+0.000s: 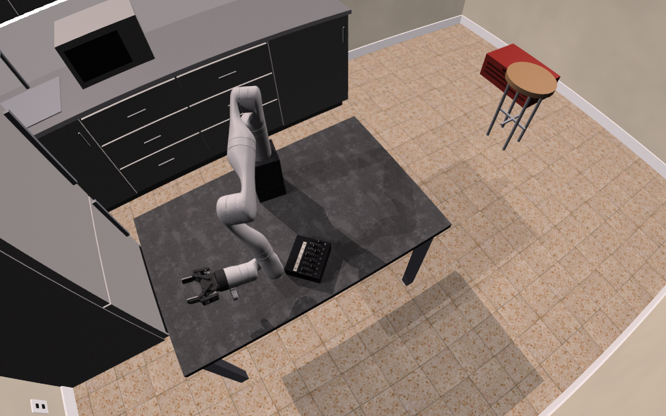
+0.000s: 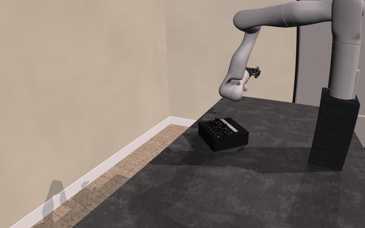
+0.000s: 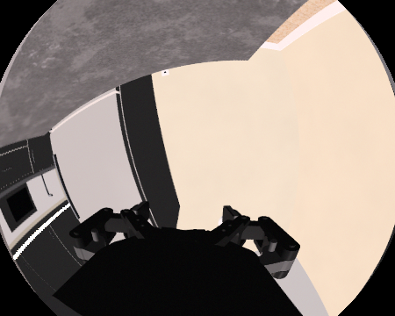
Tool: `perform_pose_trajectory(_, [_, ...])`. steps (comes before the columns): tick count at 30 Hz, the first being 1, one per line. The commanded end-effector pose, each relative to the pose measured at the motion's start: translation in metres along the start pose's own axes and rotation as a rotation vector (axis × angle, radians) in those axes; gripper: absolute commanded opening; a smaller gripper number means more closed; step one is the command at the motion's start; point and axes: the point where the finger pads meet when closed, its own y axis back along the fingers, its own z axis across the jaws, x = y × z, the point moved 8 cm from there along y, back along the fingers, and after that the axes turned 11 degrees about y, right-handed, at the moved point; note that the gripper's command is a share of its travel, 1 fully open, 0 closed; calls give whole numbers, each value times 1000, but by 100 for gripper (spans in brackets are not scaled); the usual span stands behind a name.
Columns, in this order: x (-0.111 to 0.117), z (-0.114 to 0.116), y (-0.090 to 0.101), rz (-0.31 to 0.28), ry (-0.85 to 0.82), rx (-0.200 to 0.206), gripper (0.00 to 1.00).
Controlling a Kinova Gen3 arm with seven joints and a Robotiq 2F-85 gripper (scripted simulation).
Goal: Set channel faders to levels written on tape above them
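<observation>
lighting desk [image 1: 308,257] stands flat on the dark desk [image 1: 377,170], near its floor-side edge. gripper [image 1: 196,286] hangs in the air well apart from it, pointing away; fingers spread wide, nothing between them. fader caps and tape numbers too small to read. judgement: every fader setting is yet to do.

A pale grey, smooth, tubular arm [image 1: 242,149] with thin joint seams ends in a black two-fingered tool [image 1: 196,289].

Table [image 1: 356,170] — dark mottled stone, matt; stool [image 1: 530,78] seat — smooth wood.
</observation>
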Motion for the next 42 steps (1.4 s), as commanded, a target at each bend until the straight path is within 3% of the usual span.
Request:
perform_pose_trajectory(1, [0, -1, 0, 14, 3, 7, 100])
perform_pose_trajectory(6, [11, -9, 10, 125, 38, 54, 100])
perform_pose_trajectory(11, [27, -21, 38, 362, 100, 129, 100])
perform_pose_trajectory(13, [27, -21, 38, 362, 100, 129, 100])
perform_pose_trajectory(17, [34, -28, 83, 632, 153, 175, 100])
perform_pose_trajectory(20, [28, -28, 127, 861, 186, 181, 100])
perform_pose_trajectory(24, [1, -22, 192, 1165, 215, 141, 100])
perform_pose_trajectory(28, [-43, -15, 252, 1431, 229, 54, 100])
perform_pose_trajectory(30, [-43, -15, 252, 1431, 229, 54, 100])
perform_pose_trajectory(33, [-79, -13, 287, 1586, 235, -24, 100])
perform_pose_trajectory(36, [-110, -12, 313, 1699, 237, -97, 100])
perform_pose_trajectory(42, [-146, -14, 338, 1810, 240, -185, 100])
